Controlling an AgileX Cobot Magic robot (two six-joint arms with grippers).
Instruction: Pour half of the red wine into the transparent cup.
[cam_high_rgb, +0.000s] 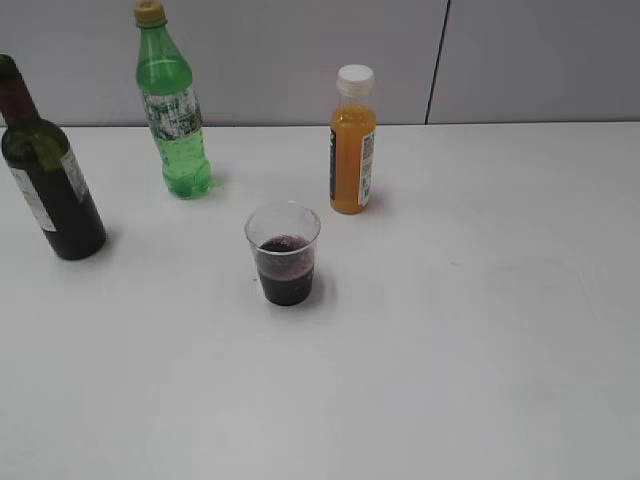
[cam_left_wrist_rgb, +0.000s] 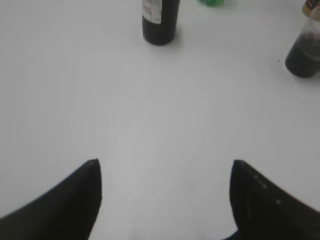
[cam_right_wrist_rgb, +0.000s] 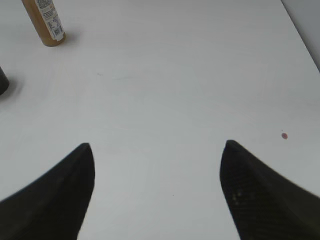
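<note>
The dark glass wine bottle (cam_high_rgb: 50, 185) with a white label stands upright at the far left of the white table; its base shows in the left wrist view (cam_left_wrist_rgb: 160, 22). The transparent cup (cam_high_rgb: 284, 255) stands mid-table, about half full of dark red wine; it also shows in the left wrist view (cam_left_wrist_rgb: 305, 52) and at the edge of the right wrist view (cam_right_wrist_rgb: 2, 82). My left gripper (cam_left_wrist_rgb: 165, 162) is open and empty over bare table, short of the bottle. My right gripper (cam_right_wrist_rgb: 157, 145) is open and empty. Neither gripper shows in the exterior view.
A green plastic soda bottle (cam_high_rgb: 173, 105) stands at the back left. A small orange juice bottle (cam_high_rgb: 353, 140) stands behind the cup, also in the right wrist view (cam_right_wrist_rgb: 45, 22). The table's right edge (cam_right_wrist_rgb: 300, 30) runs near the right arm. A small red spot (cam_right_wrist_rgb: 284, 135) marks the table.
</note>
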